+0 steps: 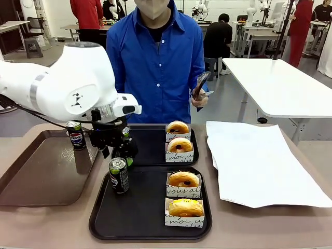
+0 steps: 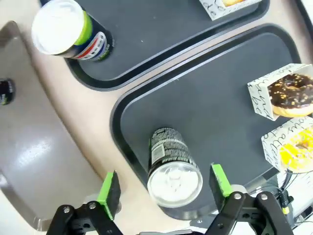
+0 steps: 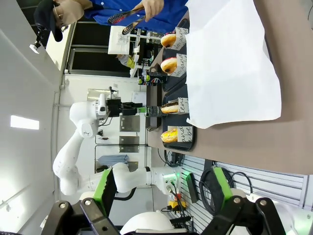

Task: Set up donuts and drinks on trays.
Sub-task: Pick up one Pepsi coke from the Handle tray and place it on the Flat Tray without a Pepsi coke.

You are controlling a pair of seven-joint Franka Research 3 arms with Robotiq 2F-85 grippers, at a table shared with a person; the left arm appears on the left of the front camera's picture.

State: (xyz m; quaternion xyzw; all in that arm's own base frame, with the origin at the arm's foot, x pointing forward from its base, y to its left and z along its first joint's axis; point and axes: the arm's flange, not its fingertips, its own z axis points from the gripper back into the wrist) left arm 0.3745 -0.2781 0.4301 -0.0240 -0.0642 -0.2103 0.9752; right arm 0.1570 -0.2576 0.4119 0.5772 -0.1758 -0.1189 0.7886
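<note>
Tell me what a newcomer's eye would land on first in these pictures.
The big white left arm's gripper hangs open above a Pepsi can standing at the near black tray's left edge. Four sleeved donuts line the two trays' right sides, and a person in blue holds tongs across the table.

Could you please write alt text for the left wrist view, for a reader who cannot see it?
The open left gripper hangs above an upright Pepsi can standing on a black tray, its green pads apart on either side. Two sleeved donuts sit at the tray's edge.
</note>
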